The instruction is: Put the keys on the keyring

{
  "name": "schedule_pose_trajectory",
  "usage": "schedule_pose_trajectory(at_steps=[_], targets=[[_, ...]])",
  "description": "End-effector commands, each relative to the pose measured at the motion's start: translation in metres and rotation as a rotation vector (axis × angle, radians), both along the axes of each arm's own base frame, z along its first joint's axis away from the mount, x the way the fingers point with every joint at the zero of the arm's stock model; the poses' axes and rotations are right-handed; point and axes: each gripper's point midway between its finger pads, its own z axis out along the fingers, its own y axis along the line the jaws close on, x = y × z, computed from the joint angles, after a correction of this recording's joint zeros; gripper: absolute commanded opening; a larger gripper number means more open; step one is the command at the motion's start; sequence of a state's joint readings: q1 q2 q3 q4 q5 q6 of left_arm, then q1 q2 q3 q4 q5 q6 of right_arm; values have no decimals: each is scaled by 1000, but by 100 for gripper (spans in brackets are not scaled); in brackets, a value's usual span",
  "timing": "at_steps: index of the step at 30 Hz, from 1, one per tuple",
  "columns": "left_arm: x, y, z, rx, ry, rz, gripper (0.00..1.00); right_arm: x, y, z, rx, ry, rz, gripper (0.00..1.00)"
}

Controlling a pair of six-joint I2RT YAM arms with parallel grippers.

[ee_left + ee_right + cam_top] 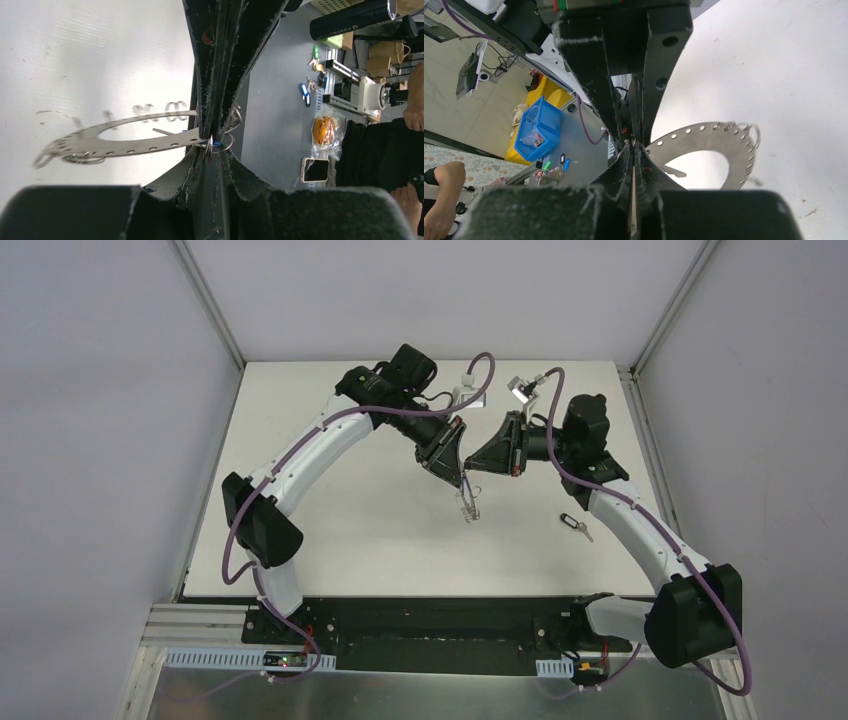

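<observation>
Left tool (pixel 209 148) sat nose to nose with the right tool (pixel 633 156) above mid-bench. Both tips met at one spot on the rim of the flat grey metal keyring (pixel 125 144), the washer-shaped one with punched holes and small wire loops (pixel 75 159) round its edge. The right tool's jaws were fully together at the rim, and its own fingers hid what sat between them. The left tool's jaws stood very close, with a sliver of gap around the rim and one wire loop, and I couldn't tell whether that was a grip or slack. The keyring was off the white bench (pixel 350 530), hanging below the two noses in the top view, so at least one tool carried it. My read: one arm acted as a fixture presenting a loop edge-on and the other did the threading, hence the tip-to-tip pose. A fleck of blue at the pinch point, probably the tiny blue-headed key (pixel 216 143), and a short silver sliver (pixel 160 131) across the ring's hole suggested that key was going onto the loop. It was too small to confirm seated. The small black-headed key (pixel 574 525) with its silver blade lay flat on the bench beside the right forearm, well apart from the keyring, untouched. Judgement: first key mid-thread, second not started. Risk: the ring was supported at one rim point only, so any loosening there could let it swing or drop.
</observation>
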State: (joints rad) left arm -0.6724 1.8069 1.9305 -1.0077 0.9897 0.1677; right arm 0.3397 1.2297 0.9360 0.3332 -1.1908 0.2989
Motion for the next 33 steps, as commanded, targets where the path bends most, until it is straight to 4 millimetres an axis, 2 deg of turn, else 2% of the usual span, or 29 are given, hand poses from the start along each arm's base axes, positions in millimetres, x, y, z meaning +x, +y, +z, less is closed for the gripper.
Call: schedule_pose_trajectory(at_steps=[1,5,12,17,21,27,33], targets=[[-1,9,25,-75,-40,8,17,-6,-5,16,34,-82,12,0],[5,16,26,-81,-53,37,21,-8,-8,21,39,-91,20,0],[7,16,22,-82,-43,49,29,-10,-8,23,41,-89,27,0],[1,11,17,-113,-32,36,55,-9,-9,23,40,-90,22,0],[-1,7,10,-129,-43,41,64,-8,-9,22,40,-88,21,0],[-2,0,3,-154,-84,44,68,-7,-9,20,38,-82,20,0],[-1,-6,2,-181,-99,50,65,-6,-9,19,36,-75,18,0]])
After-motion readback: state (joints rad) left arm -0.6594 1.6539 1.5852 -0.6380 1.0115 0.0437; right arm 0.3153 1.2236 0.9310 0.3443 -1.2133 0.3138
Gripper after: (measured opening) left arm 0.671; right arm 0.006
